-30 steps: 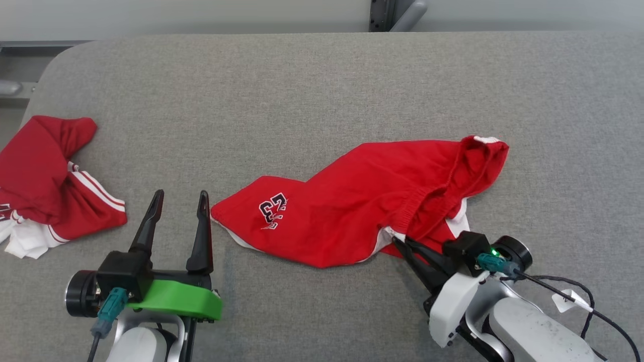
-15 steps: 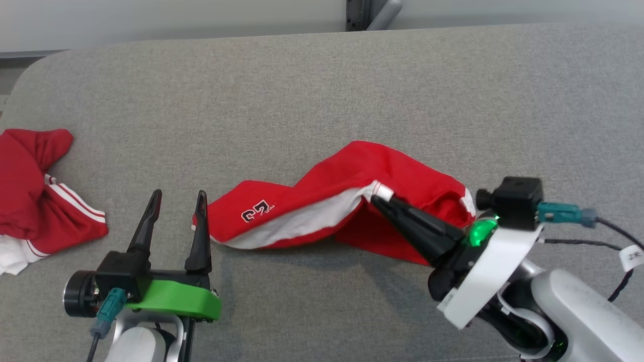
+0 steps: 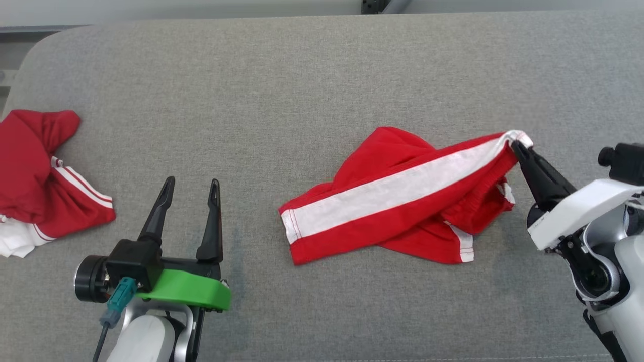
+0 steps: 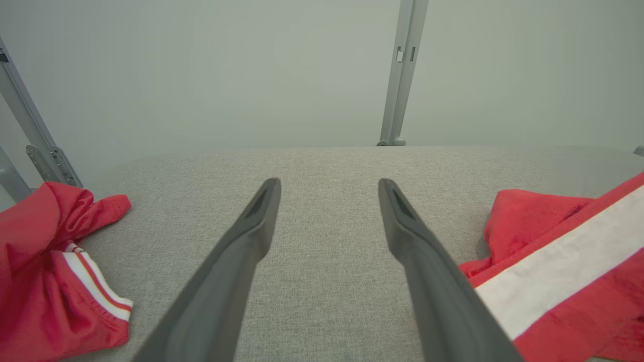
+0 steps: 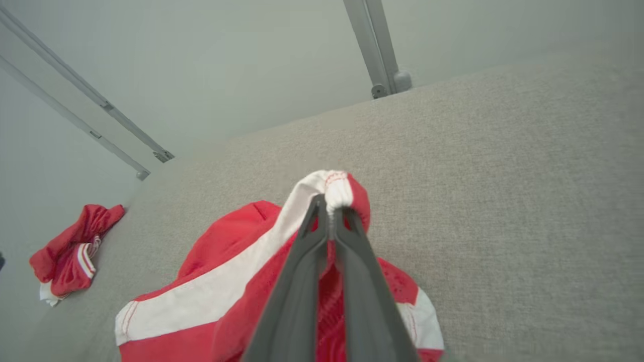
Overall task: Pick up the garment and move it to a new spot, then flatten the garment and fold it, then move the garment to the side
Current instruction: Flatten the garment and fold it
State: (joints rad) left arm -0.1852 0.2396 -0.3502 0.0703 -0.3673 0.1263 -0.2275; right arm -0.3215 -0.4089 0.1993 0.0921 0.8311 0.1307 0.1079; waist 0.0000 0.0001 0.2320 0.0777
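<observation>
Shorts [image 3: 402,201] dragged right & flipped, now lying mid-table. R gripper [image 3: 514,145] clenched on their corner; L gripper [image 3: 193,181] released. Step: relocating. Next: let go, spread flat w/ both.

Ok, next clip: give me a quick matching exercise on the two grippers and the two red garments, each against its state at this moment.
1. left gripper
2. right gripper
3. striped garment
4. other red garment

a. bunched up at the far left
b. open, holding nothing
c. pinched at one corner, the rest lying mid-surface
d. shut on cloth

Pairs: 1-b, 2-d, 3-c, 4-a.
</observation>
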